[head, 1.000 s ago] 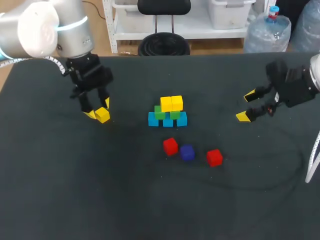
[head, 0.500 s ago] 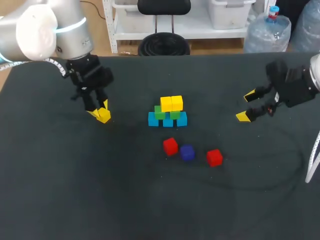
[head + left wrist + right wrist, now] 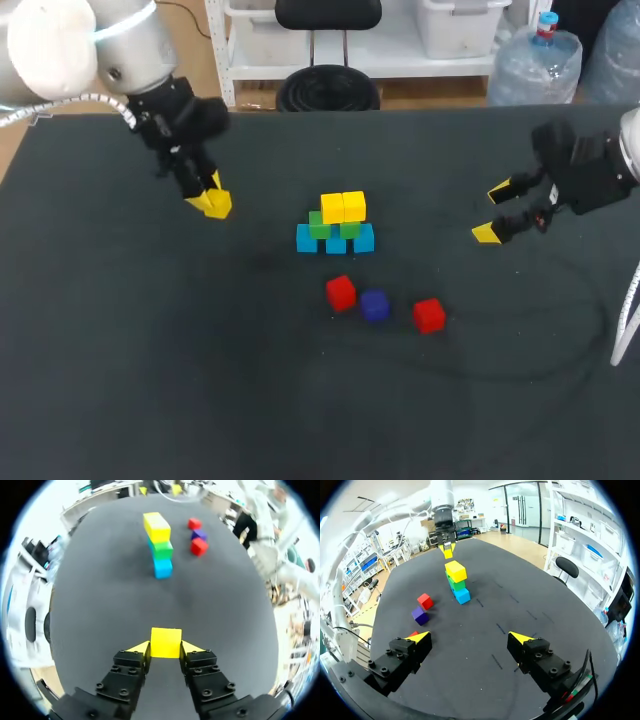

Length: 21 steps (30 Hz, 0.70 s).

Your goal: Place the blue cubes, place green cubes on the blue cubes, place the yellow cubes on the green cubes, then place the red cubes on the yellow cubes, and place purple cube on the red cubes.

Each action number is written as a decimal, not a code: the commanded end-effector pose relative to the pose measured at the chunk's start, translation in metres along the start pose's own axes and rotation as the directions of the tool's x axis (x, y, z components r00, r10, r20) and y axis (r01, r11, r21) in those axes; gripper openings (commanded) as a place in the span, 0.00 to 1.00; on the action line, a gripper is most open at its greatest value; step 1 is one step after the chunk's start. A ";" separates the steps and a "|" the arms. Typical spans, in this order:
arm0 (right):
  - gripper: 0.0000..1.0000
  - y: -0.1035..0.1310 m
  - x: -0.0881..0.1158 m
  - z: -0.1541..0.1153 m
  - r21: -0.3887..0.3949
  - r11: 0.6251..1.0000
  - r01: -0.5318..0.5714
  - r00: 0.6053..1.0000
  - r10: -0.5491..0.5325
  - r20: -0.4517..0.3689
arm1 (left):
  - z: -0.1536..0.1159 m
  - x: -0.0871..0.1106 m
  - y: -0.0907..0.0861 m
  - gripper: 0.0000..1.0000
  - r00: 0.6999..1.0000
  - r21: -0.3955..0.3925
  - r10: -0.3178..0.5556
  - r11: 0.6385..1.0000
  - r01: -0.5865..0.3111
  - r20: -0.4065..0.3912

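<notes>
My left gripper (image 3: 211,200) is shut on a yellow cube (image 3: 218,206) and holds it just above the table, left of the stack. In the left wrist view the yellow cube (image 3: 166,642) sits clamped between both fingertips. The stack in the table's middle has blue cubes (image 3: 336,241) at the base, green cubes (image 3: 335,229) on them and two yellow cubes (image 3: 343,207) on top. In front of it lie a red cube (image 3: 341,293), a purple cube (image 3: 375,305) and another red cube (image 3: 429,315). My right gripper (image 3: 496,212) stands open and empty at the right, off the stack.
The dark table (image 3: 200,380) has free room at the front and on both sides of the stack. In the right wrist view the stack (image 3: 456,582) and the loose red cube (image 3: 424,601) and purple cube (image 3: 419,615) lie ahead of the open fingers.
My left gripper closed on the yellow cube and raised it off the table, shifting slightly toward the back. The right arm and the other cubes stayed still.
</notes>
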State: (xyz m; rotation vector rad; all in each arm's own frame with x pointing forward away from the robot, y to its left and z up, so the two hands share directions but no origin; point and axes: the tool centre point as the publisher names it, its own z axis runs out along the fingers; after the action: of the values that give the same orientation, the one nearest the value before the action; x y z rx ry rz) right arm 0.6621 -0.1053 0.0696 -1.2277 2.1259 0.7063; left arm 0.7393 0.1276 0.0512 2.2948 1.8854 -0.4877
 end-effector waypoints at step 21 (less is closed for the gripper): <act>1.00 -0.001 0.000 0.001 -0.001 1.000 0.001 1.000 -0.001 0.003 | -0.019 -0.080 -0.011 0.00 0.972 -0.167 -0.189 0.963 0.211 0.137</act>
State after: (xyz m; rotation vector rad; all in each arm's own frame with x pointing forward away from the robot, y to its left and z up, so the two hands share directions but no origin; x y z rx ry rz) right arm 0.6621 -0.1053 0.0696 -1.2277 2.1258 0.7063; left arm 0.7228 0.0624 0.0987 1.9502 2.0279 -0.4677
